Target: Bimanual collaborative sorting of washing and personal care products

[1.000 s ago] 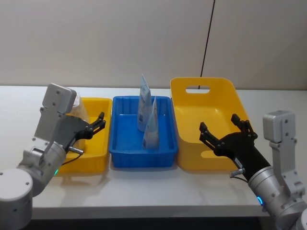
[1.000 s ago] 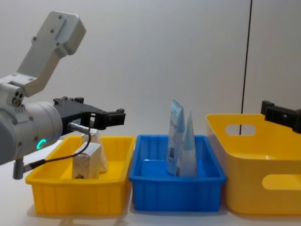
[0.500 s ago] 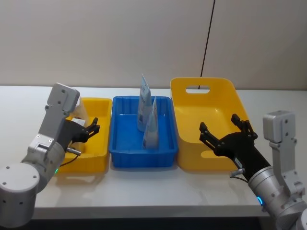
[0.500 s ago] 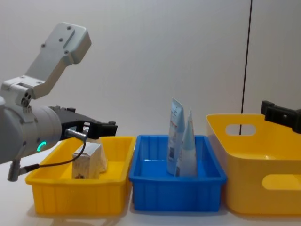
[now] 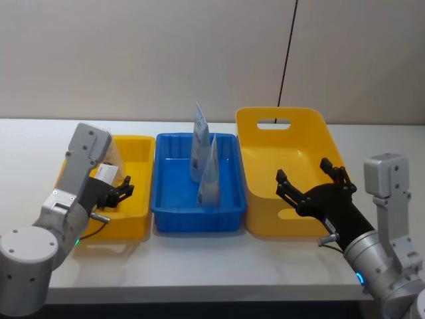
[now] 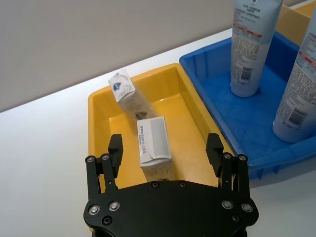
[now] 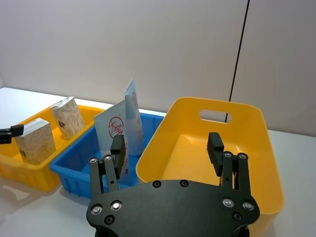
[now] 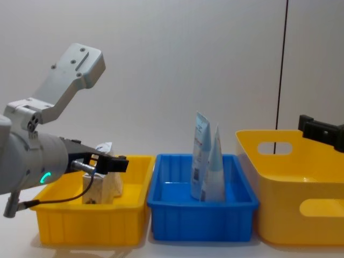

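Probably light and fairly stiff, the beige pack [image 6: 154,143] stands in the small yellow bin [image 6: 185,116] before the left gripper [image 5: 118,193], jaws spread, best pinched across its flat sides; the right gripper [image 5: 312,183] idles agape over the large yellow bin [image 5: 282,114].

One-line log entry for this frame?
left gripper: open, over packs in small yellow bin | right gripper: open, by large yellow bin | two tubes: standing in blue bin

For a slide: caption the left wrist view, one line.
Open left gripper over two packs in yellow bin; tubes stand in blue bin.
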`<action>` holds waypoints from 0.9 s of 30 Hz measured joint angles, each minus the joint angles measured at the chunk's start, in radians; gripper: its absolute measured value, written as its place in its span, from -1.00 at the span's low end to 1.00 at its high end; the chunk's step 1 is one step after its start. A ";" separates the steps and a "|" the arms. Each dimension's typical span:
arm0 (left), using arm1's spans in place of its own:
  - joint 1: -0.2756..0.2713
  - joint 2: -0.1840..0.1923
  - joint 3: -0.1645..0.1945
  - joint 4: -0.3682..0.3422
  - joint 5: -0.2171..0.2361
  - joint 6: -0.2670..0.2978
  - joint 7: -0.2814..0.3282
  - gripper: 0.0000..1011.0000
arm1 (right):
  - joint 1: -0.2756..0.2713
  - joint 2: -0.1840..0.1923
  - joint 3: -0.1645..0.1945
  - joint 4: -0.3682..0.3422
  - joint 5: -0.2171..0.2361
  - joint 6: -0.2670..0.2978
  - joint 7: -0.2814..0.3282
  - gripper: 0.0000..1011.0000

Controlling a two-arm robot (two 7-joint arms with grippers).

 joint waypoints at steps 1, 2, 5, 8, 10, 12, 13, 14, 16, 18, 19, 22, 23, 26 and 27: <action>0.000 -0.001 -0.002 0.002 0.000 0.002 0.000 0.98 | 0.000 0.000 0.000 0.000 0.000 0.000 0.000 0.98; 0.000 -0.004 -0.004 0.006 -0.002 0.005 -0.002 0.98 | 0.000 0.000 0.000 0.000 0.000 0.000 0.000 0.98; -0.001 -0.009 -0.010 0.015 -0.006 0.009 -0.005 0.98 | 0.000 0.000 0.000 0.000 0.000 0.000 0.000 0.98; -0.002 -0.015 -0.017 0.028 -0.010 0.010 -0.008 0.98 | 0.000 0.000 0.000 0.000 0.000 0.000 0.000 0.98; -0.002 -0.018 -0.022 0.037 -0.013 0.010 -0.009 0.98 | 0.000 0.000 0.000 0.000 0.000 0.000 0.000 0.98; -0.003 -0.021 -0.026 0.044 -0.015 0.009 -0.011 0.98 | 0.000 0.000 0.000 0.000 0.000 0.000 0.000 0.98; -0.003 -0.022 -0.027 0.047 -0.016 0.009 -0.011 0.98 | 0.000 0.000 0.000 0.000 0.000 0.000 0.000 0.98; -0.004 -0.025 -0.032 0.055 -0.018 0.006 -0.012 0.98 | 0.000 0.000 0.000 0.000 0.000 0.000 0.000 0.98; -0.005 -0.028 -0.035 0.062 -0.020 0.003 -0.013 0.98 | 0.000 0.000 0.000 0.000 0.000 0.000 0.000 0.98; -0.007 -0.032 -0.040 0.073 -0.022 -0.001 -0.015 0.98 | 0.000 0.000 0.000 0.000 0.000 0.000 0.000 0.98; -0.007 -0.032 -0.040 0.073 -0.022 -0.001 -0.015 0.98 | 0.000 0.000 0.000 0.000 0.000 0.000 0.000 0.98; -0.012 -0.038 -0.046 0.095 -0.026 -0.008 -0.019 0.98 | 0.000 0.000 0.000 0.000 0.000 0.000 0.000 0.98; -0.014 -0.040 -0.047 0.099 -0.026 -0.009 -0.020 0.98 | 0.000 0.000 0.000 0.000 0.000 0.000 0.000 0.98; -0.020 -0.046 -0.049 0.119 -0.026 -0.013 -0.023 0.98 | 0.000 0.000 0.000 0.000 0.000 0.000 0.000 0.98; -0.023 -0.049 -0.050 0.128 -0.026 -0.015 -0.025 0.98 | 0.000 0.000 0.000 0.000 0.000 0.000 0.000 0.98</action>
